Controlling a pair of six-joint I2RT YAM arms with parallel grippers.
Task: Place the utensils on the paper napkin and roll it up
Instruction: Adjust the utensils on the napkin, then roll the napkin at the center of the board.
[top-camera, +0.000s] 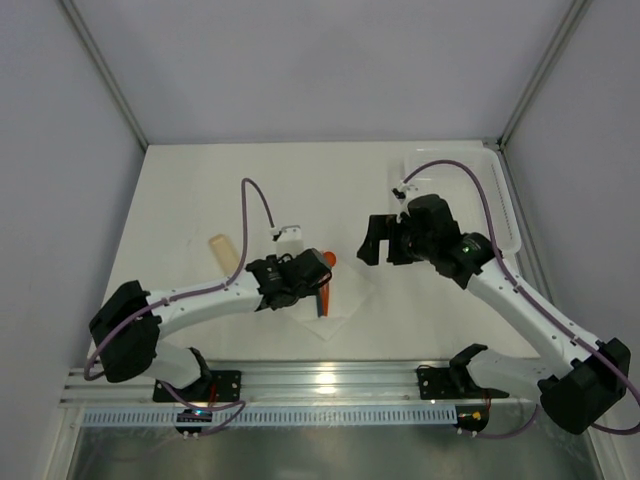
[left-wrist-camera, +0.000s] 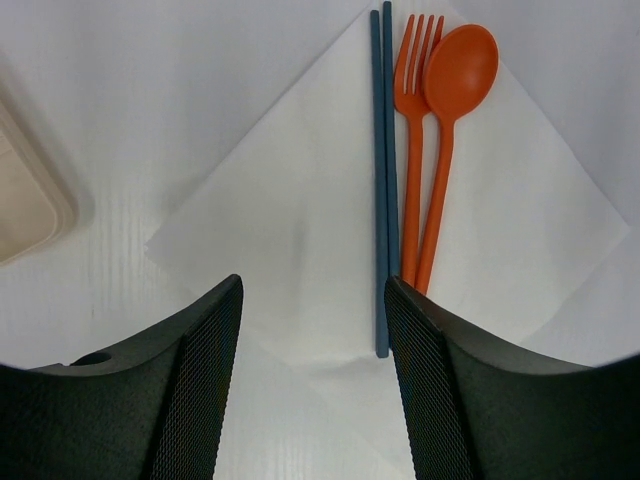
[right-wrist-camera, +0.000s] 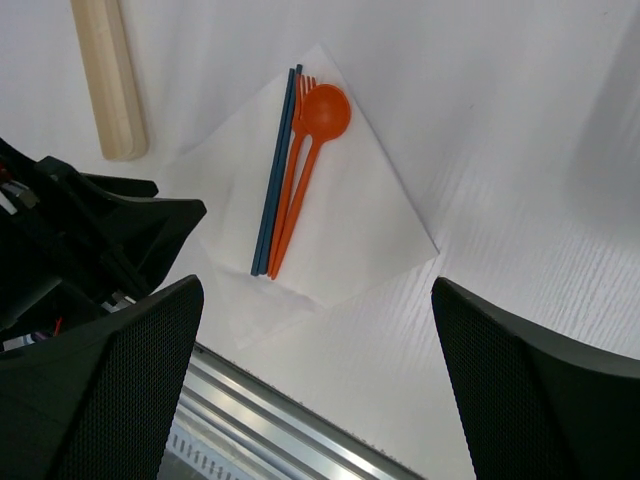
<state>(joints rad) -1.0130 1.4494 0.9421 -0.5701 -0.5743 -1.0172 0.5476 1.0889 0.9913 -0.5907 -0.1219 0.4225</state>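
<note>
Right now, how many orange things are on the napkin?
2. The orange fork lies on the napkin right beside the blue chopsticks. The orange spoon lies along the fork's other side. None seem hidden.

The left arm (top-camera: 200, 300) stretches from its base near the left end of the table's (top-camera: 200, 190) near edge. Its white forearm runs low and rightward toward the middle of the table's near half. There the dark left wrist (top-camera: 290, 278) bends so that the left jaws point down at the table, parted, with nothing gripped between them. The right arm (top-camera: 520, 300) slants from the near right corner up and to the left. Its right wrist (top-camera: 430, 235) hangs higher over the table's right half, with a small green light lit on it. The right jaws face left toward the other arm and stand wide apart, holding nothing.
</note>
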